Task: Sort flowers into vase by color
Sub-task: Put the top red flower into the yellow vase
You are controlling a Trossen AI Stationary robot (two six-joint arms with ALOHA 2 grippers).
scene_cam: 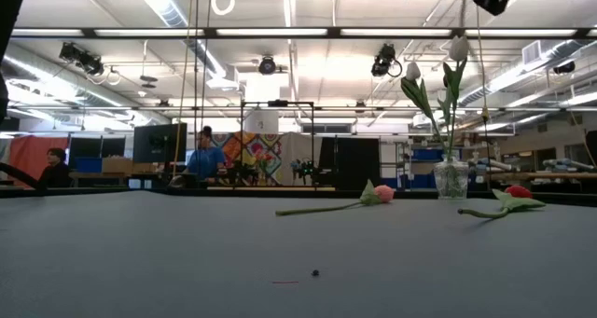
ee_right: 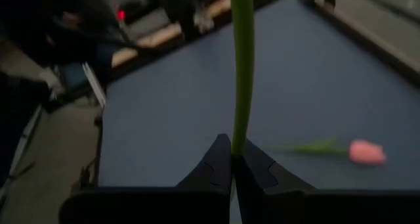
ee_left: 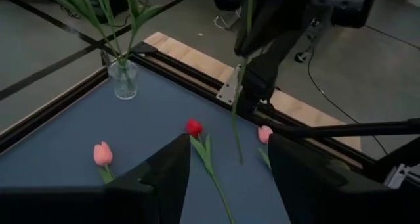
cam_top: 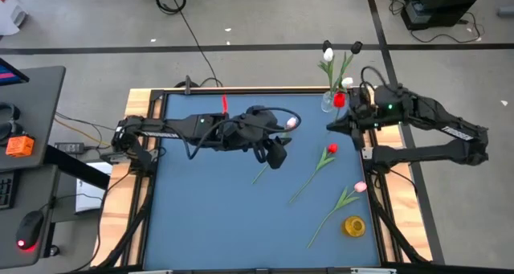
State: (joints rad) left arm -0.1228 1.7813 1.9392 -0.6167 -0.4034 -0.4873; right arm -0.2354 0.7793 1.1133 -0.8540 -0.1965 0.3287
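Observation:
A clear glass vase [cam_top: 328, 102] stands at the table's far right corner with two white tulips [cam_top: 328, 55] and two black tulips [cam_top: 356, 46] in it. My right gripper [cam_top: 350, 107] is beside the vase, raised, shut on a red tulip [cam_top: 339, 100]. Three tulips lie flat on the blue mat: a pink one [cam_top: 291, 123] near my left arm, a red one [cam_top: 331, 149] in the middle, and a pink one [cam_top: 359, 187] toward the right edge. My left gripper [cam_top: 277, 153] hovers open over the mat's middle and touches nothing. My right gripper pinches the red tulip's green stem [ee_right: 240, 129] between its two fingertips [ee_right: 216, 161]. The fingers point mostly sideways, to the left, and somewhat down. The stem [ee_left: 236, 119] hangs straight below the gripper, lifted clear of the mat, with its lower end above the lying flowers.
A small round yellow container [cam_top: 354, 225] stands near the table's right near corner, beside the pink tulip's stem. A wooden frame [cam_top: 241, 89] borders the mat. In the low view, people sit in the room beyond the table. The mat's left and near parts are bare.

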